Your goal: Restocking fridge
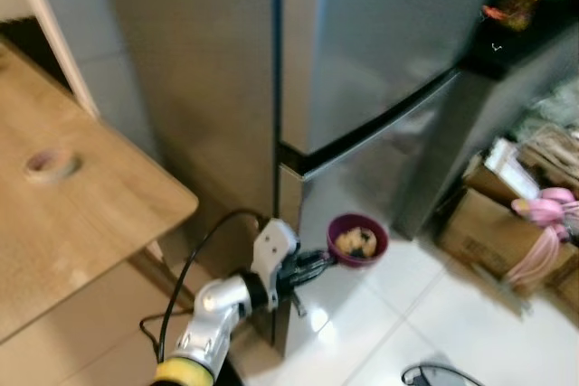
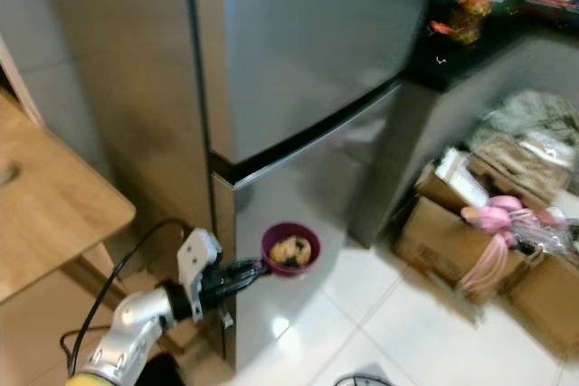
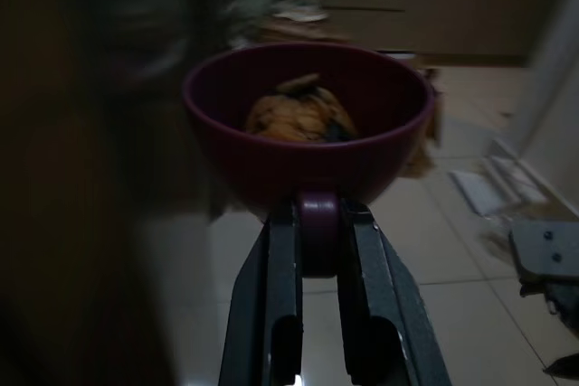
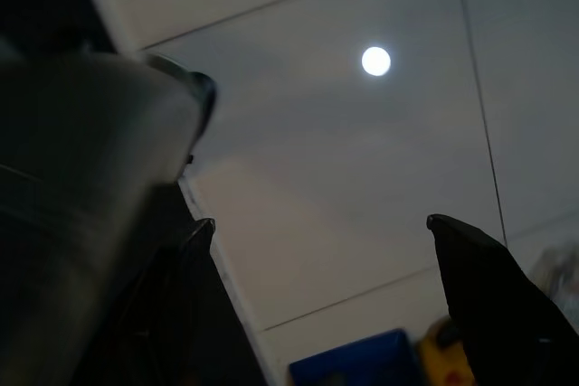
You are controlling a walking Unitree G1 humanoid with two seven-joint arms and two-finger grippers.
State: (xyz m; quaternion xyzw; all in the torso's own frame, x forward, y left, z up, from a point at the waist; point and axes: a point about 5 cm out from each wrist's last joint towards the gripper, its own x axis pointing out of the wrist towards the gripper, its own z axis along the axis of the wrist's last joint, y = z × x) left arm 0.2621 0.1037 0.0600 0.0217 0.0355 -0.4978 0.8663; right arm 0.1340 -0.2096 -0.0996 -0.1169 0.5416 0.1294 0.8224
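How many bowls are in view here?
1. The purple bowl with food in it is held by its handle in the left gripper, low in front of the closed fridge. Others may be hidden inside.

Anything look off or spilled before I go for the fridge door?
Nothing spilled. The left gripper holds the maroon bowl level by its handle, food inside. The fridge is shut; cardboard boxes clutter the floor beside it.

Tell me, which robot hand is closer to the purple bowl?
Left. The left gripper is shut on the purple bowl by its handle. The right gripper hangs open over the floor, away from it.
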